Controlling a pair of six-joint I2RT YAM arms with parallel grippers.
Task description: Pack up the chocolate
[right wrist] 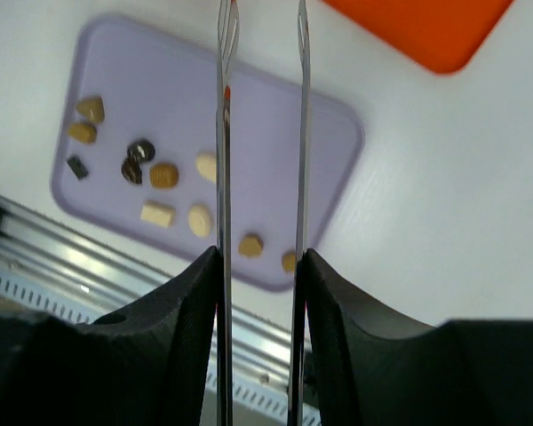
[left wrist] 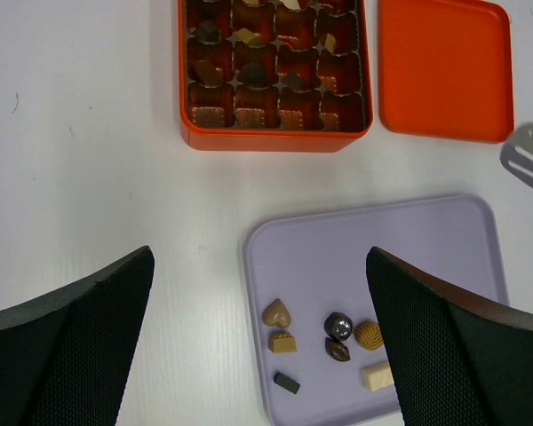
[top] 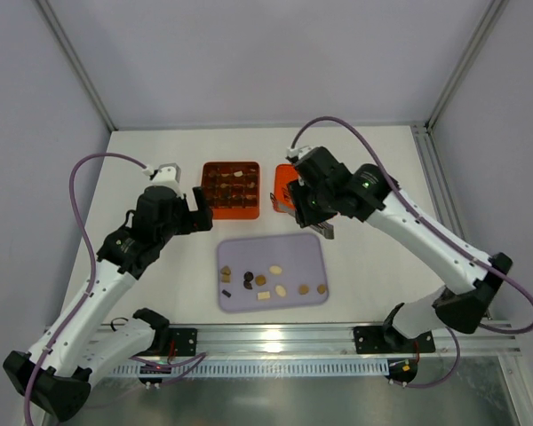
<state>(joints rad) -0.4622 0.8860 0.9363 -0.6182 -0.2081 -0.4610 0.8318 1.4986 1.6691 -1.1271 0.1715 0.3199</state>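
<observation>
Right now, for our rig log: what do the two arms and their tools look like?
The left arm and right arm have white links and black joints; a purple cable loops off each wrist, a green light marks the right. The left tool and right tool have black, mesh-textured fingers; the right's flank metal tweezers.
</observation>
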